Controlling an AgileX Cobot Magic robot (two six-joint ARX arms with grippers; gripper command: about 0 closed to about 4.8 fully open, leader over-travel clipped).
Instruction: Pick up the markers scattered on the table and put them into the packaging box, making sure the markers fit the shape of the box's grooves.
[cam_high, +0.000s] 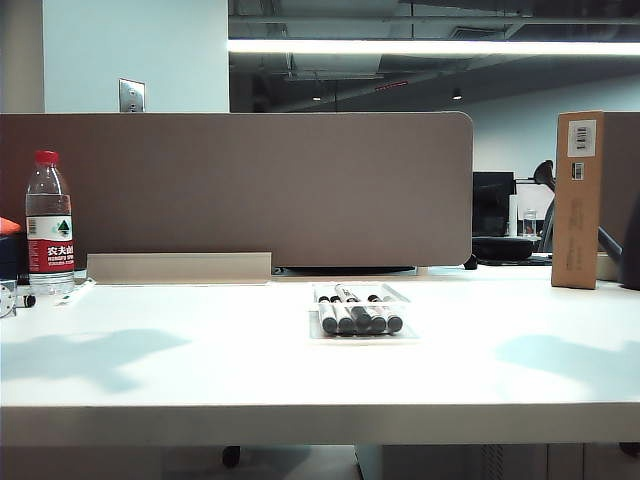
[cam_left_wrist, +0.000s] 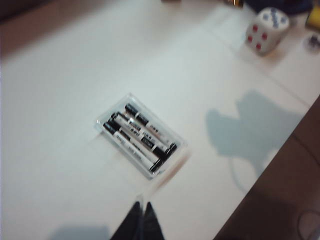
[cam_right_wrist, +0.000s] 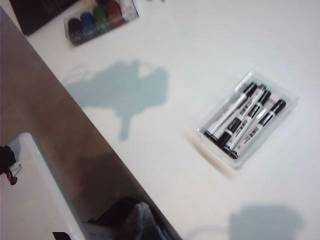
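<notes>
Altogether five markers, one packaging box

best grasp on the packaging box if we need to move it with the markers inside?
Probably pinch a long side wall of the packaging box from above, jaws straddling the rim. It is shallow, lies flat on the table, and the markers fill the middle. The left gripper is shut; the right gripper is out of view.
</notes>
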